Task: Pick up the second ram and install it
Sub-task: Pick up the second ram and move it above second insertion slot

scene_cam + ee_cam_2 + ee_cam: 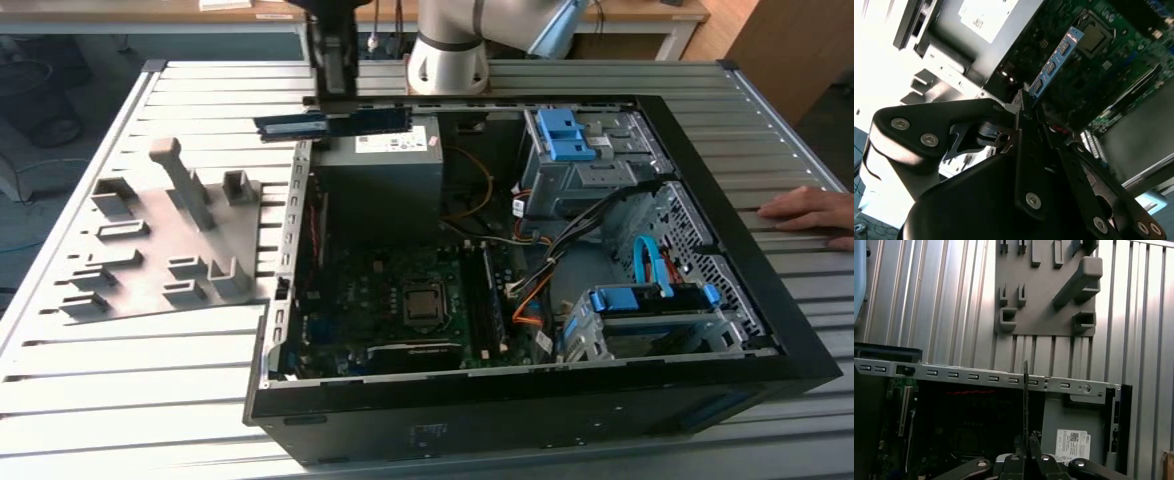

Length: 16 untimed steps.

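The second ram (350, 123) is a thin dark stick with a bluish sheen, held level over the back left corner of the open PC case (534, 412). My gripper (335, 104) comes down from above and is shut on it. In the second wrist view the ram (1055, 61) sticks out past my gripper (1024, 107), with the motherboard (1114, 60) beyond it. The first wrist view has the ram (1025, 405) edge-on as a thin dark line rising from my gripper (1026, 454), crossing the case's metal rail (974, 376).
A grey slotted holder tray (147, 240) lies on the slatted table at the exterior view's left. Inside the case are a power supply (380, 155), the motherboard (400, 290), blue drive cages and cables. A person's hand (814, 212) rests on the table at the exterior view's right.
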### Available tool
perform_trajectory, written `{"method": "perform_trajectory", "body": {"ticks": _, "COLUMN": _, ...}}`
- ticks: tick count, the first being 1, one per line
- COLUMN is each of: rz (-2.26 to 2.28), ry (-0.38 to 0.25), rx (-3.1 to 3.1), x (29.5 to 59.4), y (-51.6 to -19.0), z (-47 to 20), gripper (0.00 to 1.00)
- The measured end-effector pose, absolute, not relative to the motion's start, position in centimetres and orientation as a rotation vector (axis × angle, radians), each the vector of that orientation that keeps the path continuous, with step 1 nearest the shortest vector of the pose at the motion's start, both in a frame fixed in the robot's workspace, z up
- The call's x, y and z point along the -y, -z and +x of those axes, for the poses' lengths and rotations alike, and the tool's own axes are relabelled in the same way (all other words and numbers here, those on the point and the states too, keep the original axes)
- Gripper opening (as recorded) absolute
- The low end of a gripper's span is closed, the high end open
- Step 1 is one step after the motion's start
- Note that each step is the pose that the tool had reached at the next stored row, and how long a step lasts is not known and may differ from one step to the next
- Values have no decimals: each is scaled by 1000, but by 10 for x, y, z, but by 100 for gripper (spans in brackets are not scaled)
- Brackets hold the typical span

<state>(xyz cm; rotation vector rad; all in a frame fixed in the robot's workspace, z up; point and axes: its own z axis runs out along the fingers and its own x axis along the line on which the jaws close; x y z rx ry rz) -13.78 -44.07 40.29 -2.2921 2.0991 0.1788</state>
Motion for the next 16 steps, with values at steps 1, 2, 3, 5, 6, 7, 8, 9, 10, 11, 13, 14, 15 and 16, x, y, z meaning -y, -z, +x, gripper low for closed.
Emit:
{"method": "perform_trajectory", "body": {"ticks": 1, "rz": -2292, "ry": -180, "rx": -2100, "x": 441, "y": -403, "z": -133, "gripper": 14}}
{"method": "perform_trajectory", "body": {"ticks": 2, "rz": -2293, "ry": -181, "rx": -2100, "x": 441, "y": -403, "z": -129, "gripper": 14}}
{"method": "perform_trajectory", "body": {"ticks": 3, "rz": -2293, "ry": -182, "rx": -2100, "x": 441, "y": -402, "z": -125, "gripper": 14}}
{"method": "perform_trajectory", "body": {"ticks": 5, "rz": -2293, "ry": -184, "rx": -2101, "x": 441, "y": -402, "z": -117, "gripper": 14}}
{"method": "perform_trajectory", "body": {"ticks": 6, "rz": -2294, "ry": -184, "rx": -2101, "x": 442, "y": -401, "z": -113, "gripper": 14}}
{"method": "perform_trajectory", "body": {"ticks": 7, "rz": -2294, "ry": -185, "rx": -2101, "x": 442, "y": -401, "z": -109, "gripper": 14}}
{"method": "perform_trajectory", "body": {"ticks": 8, "rz": -2294, "ry": -185, "rx": -2101, "x": 442, "y": -400, "z": -105, "gripper": 14}}
{"method": "perform_trajectory", "body": {"ticks": 9, "rz": -2294, "ry": -186, "rx": -2101, "x": 442, "y": -400, "z": -101, "gripper": 14}}
{"method": "perform_trajectory", "body": {"ticks": 10, "rz": -2294, "ry": -187, "rx": -2101, "x": 442, "y": -400, "z": -96, "gripper": 14}}
{"method": "perform_trajectory", "body": {"ticks": 11, "rz": -2295, "ry": -187, "rx": -2102, "x": 443, "y": -399, "z": -92, "gripper": 14}}
{"method": "perform_trajectory", "body": {"ticks": 13, "rz": -2295, "ry": -188, "rx": -2102, "x": 443, "y": -398, "z": -83, "gripper": 14}}
{"method": "perform_trajectory", "body": {"ticks": 14, "rz": -2295, "ry": -189, "rx": -2102, "x": 443, "y": -398, "z": -79, "gripper": 14}}
{"method": "perform_trajectory", "body": {"ticks": 15, "rz": -2295, "ry": -189, "rx": -2103, "x": 444, "y": -397, "z": -75, "gripper": 14}}
{"method": "perform_trajectory", "body": {"ticks": 16, "rz": -2295, "ry": -190, "rx": -2102, "x": 444, "y": -396, "z": -73, "gripper": 14}}
